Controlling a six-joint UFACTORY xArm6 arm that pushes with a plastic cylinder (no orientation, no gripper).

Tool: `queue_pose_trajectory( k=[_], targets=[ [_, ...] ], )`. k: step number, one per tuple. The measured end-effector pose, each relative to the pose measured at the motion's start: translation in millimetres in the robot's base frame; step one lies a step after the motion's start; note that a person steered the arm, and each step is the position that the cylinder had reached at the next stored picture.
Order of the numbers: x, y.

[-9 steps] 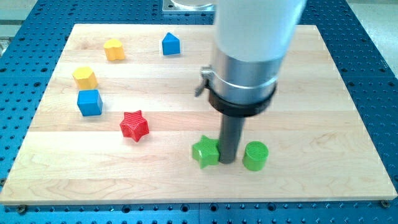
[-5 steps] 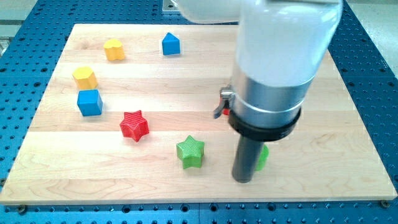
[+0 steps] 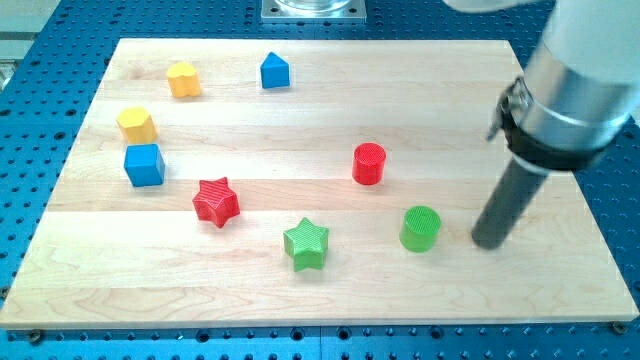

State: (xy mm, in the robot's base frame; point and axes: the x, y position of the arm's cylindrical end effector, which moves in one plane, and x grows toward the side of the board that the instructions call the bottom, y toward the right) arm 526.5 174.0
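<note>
My tip (image 3: pixel 488 243), a bare rod gripping nothing, stood just right of the green cylinder (image 3: pixel 420 228), touching no block.

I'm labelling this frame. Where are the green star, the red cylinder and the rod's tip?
green star (image 3: pixel 306 244), camera view, its top face
red cylinder (image 3: pixel 369 163), camera view, its side
my tip (image 3: pixel 487 243), camera view, rod's very end

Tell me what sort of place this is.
Probably a robotics lab bench. A wooden board sits on a blue perforated mounting table. Small moulded blocks lie on the board, such as a green cylinder and a red star. My tip rests just right of the green cylinder.
</note>
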Motion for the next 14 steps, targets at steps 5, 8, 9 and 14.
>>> queue_pose_trajectory(
  k=[5,8,9,14],
  targets=[
    [-110,-110],
    [-159,-130],
    [-195,-131],
    [-217,-151]
  ],
)
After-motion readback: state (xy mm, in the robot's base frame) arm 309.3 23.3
